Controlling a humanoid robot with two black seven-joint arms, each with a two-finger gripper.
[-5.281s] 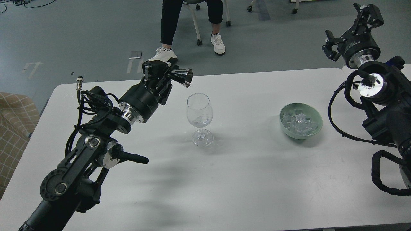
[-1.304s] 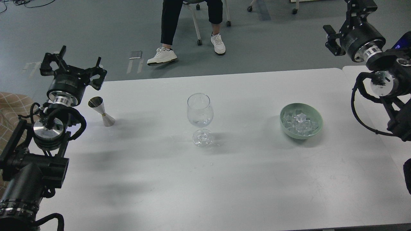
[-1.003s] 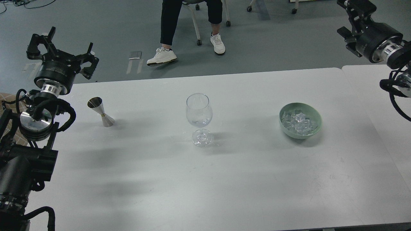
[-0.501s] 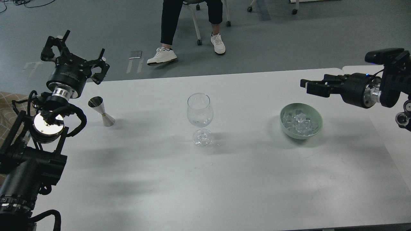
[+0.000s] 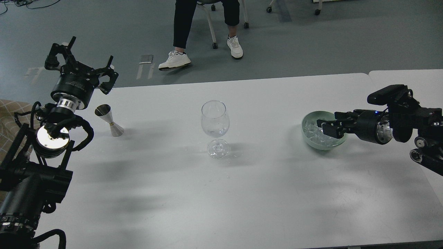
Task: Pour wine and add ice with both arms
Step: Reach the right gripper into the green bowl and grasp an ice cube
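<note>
At the tabletop's left edge, the left gripper hangs raised, fingers wide and empty, beside the standing jigger. The wine glass holds a trace of wine. On the right, the right gripper reaches into the bowl of ice, fingers narrowly parted. The icing step is in hand; next they must pinch one cube.
</note>
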